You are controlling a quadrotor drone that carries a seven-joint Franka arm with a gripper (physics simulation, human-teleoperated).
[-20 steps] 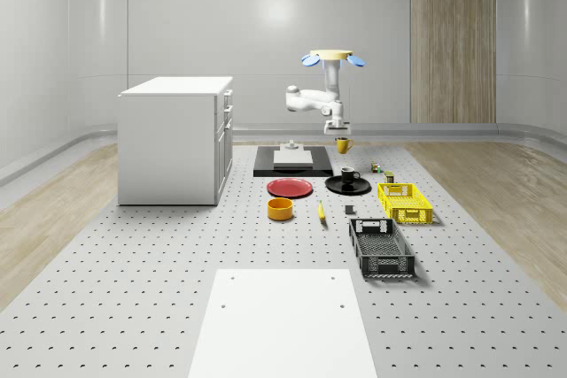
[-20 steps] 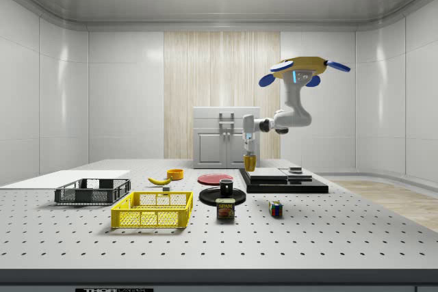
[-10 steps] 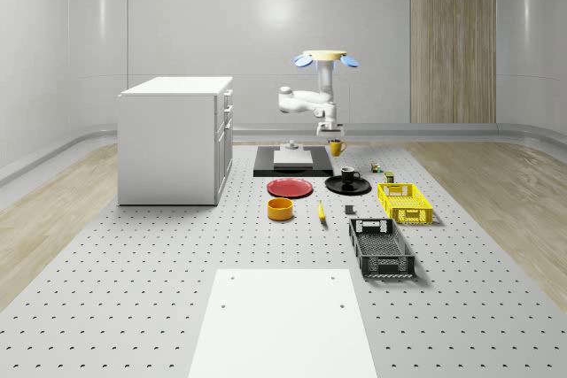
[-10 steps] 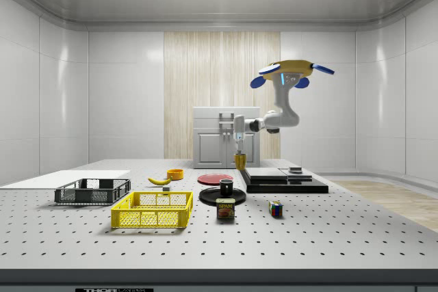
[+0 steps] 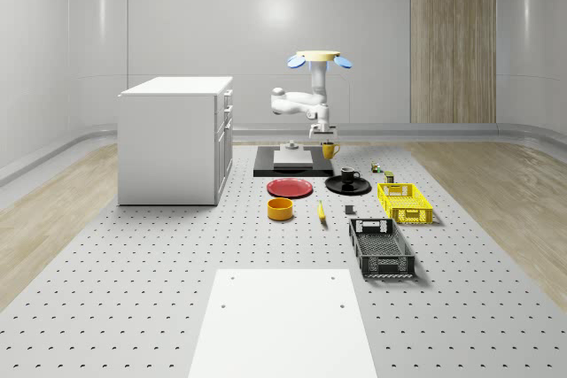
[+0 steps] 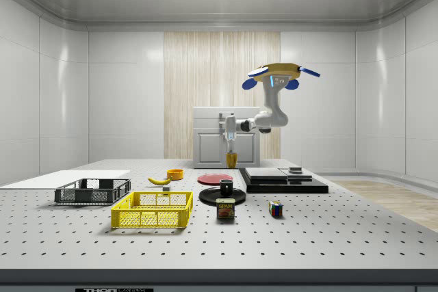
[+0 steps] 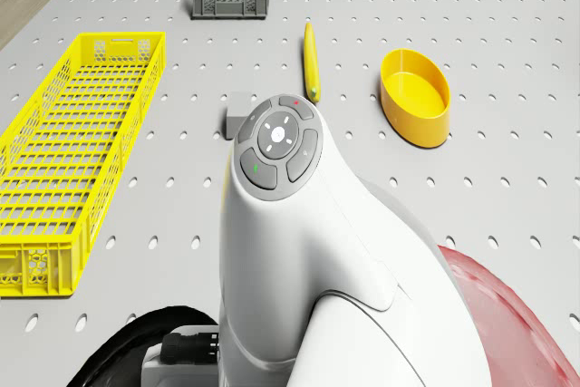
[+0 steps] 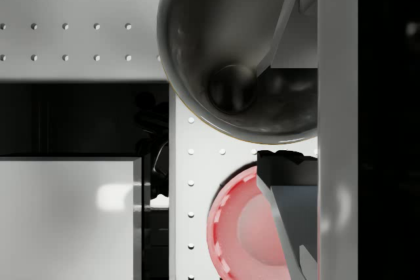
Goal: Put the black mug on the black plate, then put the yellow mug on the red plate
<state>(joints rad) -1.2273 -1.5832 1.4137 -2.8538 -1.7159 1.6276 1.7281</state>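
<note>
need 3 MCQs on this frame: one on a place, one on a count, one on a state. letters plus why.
1. Where is the black mug?
A. On the black plate
B. In the yellow crate
C. On the cabinet

2. How many crates are on the table?
A. One
B. Two
C. Four

3. What state is the yellow mug in?
A. Lying on the red plate
B. Standing in the yellow bowl
C. Held in the air by the gripper

Answers:
1: A, the black mug stands on the black plate.
2: B, a yellow crate and a dark crate.
3: C, the yellow mug hangs from the gripper under the hovering drone, short of the red plate.
</note>
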